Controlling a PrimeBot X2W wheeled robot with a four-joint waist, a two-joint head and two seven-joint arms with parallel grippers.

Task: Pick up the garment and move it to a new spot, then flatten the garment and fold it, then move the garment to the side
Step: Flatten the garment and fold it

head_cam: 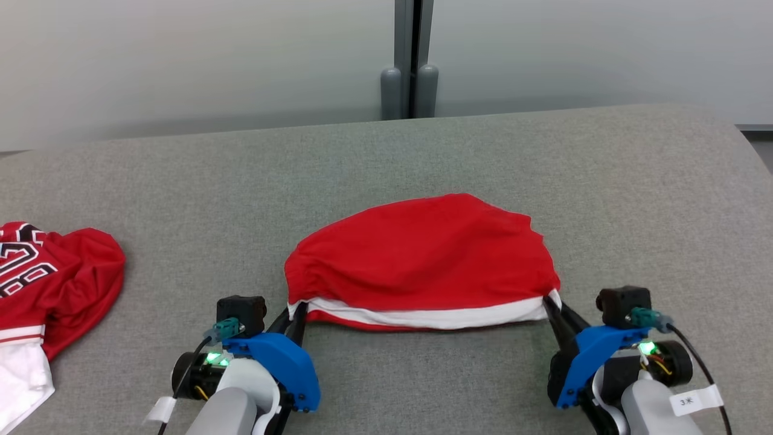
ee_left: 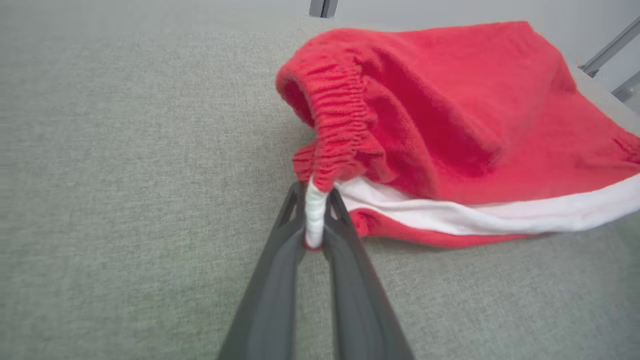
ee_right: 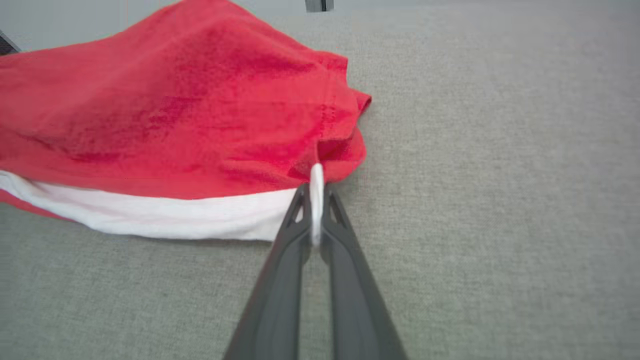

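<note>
**Garment (head_cam: pixel 423 260) pinched at both near corners**

You have the red garment lying mid-way across the grey table (head_cam: pixel 604 181), its white-striped edge turned toward the robot. Your left gripper (ee_left: pixel 315 205) is clamped on the white trim at the left corner, just below the gathered red waistband. Your right gripper (ee_right: pixel 316 200) is clamped on the white trim at the right corner. The striped edge runs between the two grips. A red numbered jersey (head_cam: pixel 54 272) lies at the table's left side, well apart from it.
</note>
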